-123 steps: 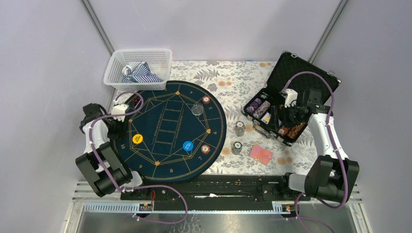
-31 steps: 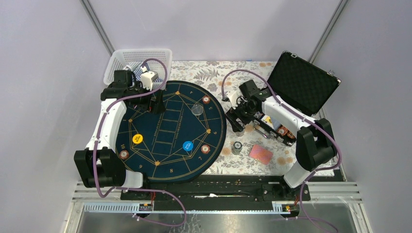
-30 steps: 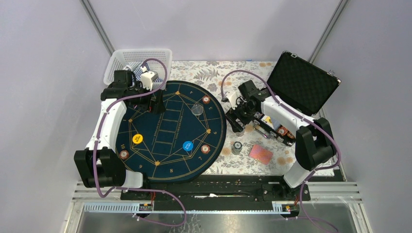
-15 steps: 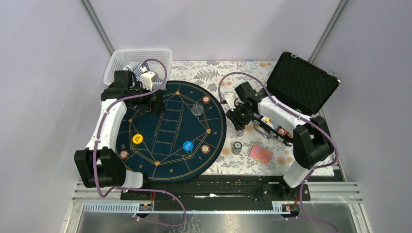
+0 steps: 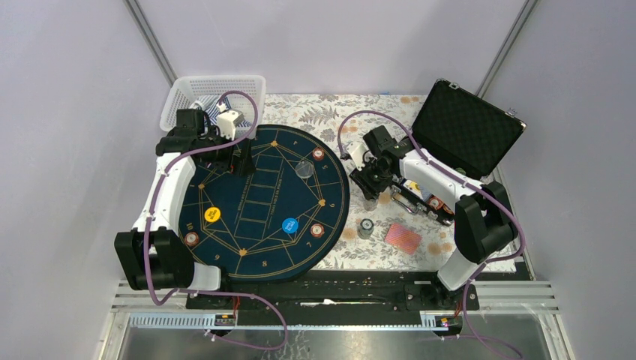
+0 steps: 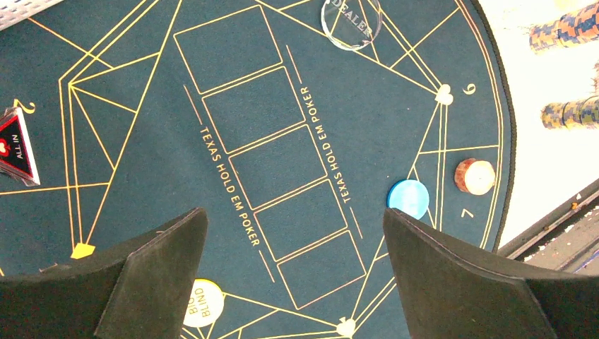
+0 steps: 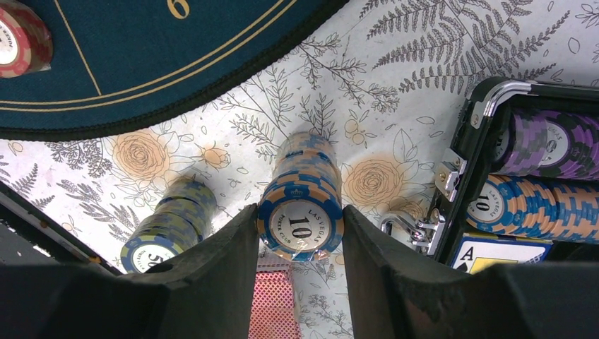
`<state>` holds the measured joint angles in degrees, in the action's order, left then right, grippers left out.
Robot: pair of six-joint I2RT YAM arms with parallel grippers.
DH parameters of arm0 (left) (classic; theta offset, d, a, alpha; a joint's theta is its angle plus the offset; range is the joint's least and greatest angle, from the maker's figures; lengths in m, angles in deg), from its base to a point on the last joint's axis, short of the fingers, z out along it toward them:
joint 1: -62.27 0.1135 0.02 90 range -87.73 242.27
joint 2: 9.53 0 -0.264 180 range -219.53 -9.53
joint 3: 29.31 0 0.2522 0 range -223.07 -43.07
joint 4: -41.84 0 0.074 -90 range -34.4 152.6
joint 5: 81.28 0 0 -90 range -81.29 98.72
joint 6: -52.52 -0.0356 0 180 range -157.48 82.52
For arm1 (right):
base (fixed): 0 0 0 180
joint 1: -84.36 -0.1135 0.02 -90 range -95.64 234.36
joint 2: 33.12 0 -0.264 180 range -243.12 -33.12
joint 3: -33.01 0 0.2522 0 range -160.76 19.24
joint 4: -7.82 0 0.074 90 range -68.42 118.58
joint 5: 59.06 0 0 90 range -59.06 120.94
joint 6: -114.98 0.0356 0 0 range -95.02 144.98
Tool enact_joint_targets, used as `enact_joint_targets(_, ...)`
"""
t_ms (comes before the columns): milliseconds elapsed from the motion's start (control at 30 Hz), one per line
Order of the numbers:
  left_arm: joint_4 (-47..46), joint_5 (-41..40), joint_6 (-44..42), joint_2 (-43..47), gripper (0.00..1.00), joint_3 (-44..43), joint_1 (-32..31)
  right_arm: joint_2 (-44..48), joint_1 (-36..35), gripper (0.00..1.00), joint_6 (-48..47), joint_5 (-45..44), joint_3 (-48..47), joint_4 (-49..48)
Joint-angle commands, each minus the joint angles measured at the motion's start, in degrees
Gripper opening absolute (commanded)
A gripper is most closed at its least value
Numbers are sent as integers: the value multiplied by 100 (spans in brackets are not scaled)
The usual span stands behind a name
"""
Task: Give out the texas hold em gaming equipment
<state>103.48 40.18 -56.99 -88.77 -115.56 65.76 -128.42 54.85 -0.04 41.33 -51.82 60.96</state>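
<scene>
From above, the right gripper (image 5: 369, 190) is seen centre-right, just beside the round mat (image 5: 262, 241). In the left wrist view, the left gripper (image 6: 297, 282) is spread wide over the mat — nothing is grasped. In the right wrist view, a blue-and-orange chip stack (image 7: 301, 201) is clamped by the right gripper, mid-frame.

The left arm (image 5: 166, 187) runs forward from its base along the left side, and the wrist turns inward to the right. The left gripper (image 6: 293, 215) hangs spread wide, its dark fingers (image 6: 162, 275) well apart with nothing between them. Over on the other side, the right arm (image 5: 439, 176) rises from its base and then folds back inward toward the centre, wrist tipped down. The right gripper (image 7: 300, 212) is clamped tight, both pads pressing the sides of a blue-and-orange chip stack (image 7: 300, 176), one finger on each flank.
</scene>
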Motion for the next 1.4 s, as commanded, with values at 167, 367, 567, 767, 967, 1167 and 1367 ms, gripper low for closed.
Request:
enact_joint_targets(167,-217,-78,-60,146,99,85,22,149,-23,49,1,105,-56,169)
enact_joint_targets(367,-217,-92,-88,163,99,121,21,118,-21,67,-28,115,-61,250)
enact_joint_targets(567,-217,-99,-64,181,99,119,23,50,-26,96,-43,219,-21,186)
enact_joint_targets(767,-215,-70,-36,146,99,137,21,-163,-25,100,-62,146,150,-121)
enact_joint_targets(967,-228,-79,-3,181,99,160,21,-398,-24,100,-168,86,352,-402)
enact_joint_targets(1167,-317,-121,70,181,99,258,38,-537,-29,91,-276,155,550,-698)
enact_joint_targets(1367,-335,-100,77,164,99,286,43,-584,-23,76,-391,59,840,-1054)
